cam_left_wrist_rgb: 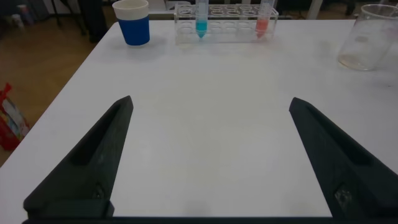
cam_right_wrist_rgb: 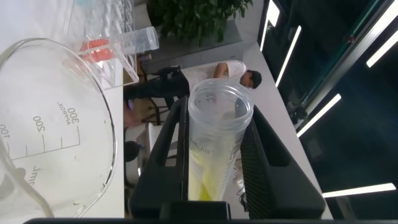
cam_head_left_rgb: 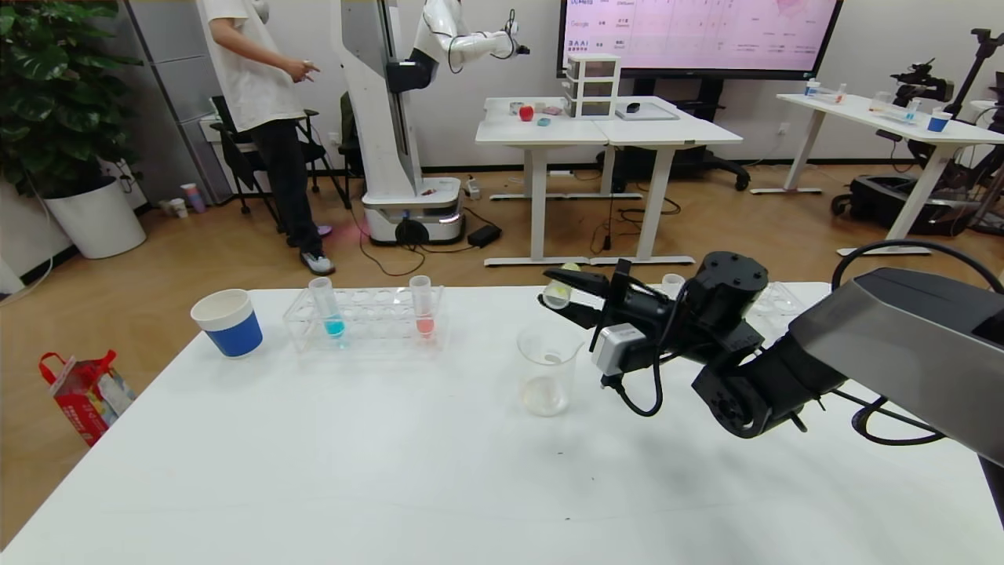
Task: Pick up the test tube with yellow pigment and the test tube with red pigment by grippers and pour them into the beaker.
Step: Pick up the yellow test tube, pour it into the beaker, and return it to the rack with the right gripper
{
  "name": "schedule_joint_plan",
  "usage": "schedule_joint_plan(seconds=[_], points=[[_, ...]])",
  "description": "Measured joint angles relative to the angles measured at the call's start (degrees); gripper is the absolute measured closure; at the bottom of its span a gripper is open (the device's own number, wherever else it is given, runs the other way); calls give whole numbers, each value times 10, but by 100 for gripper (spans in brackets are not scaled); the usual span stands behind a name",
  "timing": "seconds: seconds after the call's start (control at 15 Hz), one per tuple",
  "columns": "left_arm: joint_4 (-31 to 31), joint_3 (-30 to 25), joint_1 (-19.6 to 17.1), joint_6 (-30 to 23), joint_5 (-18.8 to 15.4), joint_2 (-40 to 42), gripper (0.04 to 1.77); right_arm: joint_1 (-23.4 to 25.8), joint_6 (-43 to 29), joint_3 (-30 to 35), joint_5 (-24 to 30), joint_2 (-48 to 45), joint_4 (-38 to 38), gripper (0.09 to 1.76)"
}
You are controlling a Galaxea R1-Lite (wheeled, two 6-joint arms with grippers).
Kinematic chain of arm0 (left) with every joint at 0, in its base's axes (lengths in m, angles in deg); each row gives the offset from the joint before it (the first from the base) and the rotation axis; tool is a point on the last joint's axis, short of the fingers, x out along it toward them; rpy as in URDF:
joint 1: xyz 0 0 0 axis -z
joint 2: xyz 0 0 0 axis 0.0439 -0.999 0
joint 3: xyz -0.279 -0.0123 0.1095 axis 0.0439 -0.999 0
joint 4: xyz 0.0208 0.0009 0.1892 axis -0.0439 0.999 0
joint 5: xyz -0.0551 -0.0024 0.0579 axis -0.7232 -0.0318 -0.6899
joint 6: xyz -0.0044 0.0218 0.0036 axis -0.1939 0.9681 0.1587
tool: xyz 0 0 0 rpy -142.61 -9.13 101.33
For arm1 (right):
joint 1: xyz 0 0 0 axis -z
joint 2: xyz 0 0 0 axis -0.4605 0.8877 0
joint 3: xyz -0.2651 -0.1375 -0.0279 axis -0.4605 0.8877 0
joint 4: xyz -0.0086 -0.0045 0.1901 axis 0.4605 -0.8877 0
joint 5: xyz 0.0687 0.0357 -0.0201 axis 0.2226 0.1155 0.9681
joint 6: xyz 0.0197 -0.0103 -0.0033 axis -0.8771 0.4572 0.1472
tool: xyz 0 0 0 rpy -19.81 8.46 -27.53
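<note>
Above the far rim of the beaker [cam_head_left_rgb: 548,371], near the middle of the white table [cam_head_left_rgb: 392,471], the right gripper [cam_head_left_rgb: 566,300] is clamped on the test tube with yellow pigment [cam_head_left_rgb: 559,290]. The tube lies tipped over on its side, with its open mouth pointing toward the near side, just past the beaker. In the right wrist view the yellow-green liquid spreads along the lower wall of the tube [cam_right_wrist_rgb: 214,149] between the two black fingers [cam_right_wrist_rgb: 168,149], and the beaker [cam_right_wrist_rgb: 56,124] sits close beside it, showing printed volume marks. The beaker holds only a thin pale film at its bottom. On the far left part of the table stands a clear rack [cam_head_left_rgb: 365,318]. It carries the test tube with red pigment [cam_head_left_rgb: 423,308] upright at its right end and a tube with cyan liquid [cam_head_left_rgb: 328,310] upright toward its left end. A blue-and-white paper cup [cam_head_left_rgb: 227,322] stands left of the rack. The left gripper [cam_left_wrist_rgb: 208,155] hangs low over bare table at the near side, fingers spread wide apart and holding nothing.
</note>
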Motion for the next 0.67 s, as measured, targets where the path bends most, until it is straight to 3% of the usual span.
schedule_joint_plan(seconds=[0.67], points=[[0, 0, 0, 0, 0, 0, 6, 6, 92, -18, 7, 13, 0, 135]])
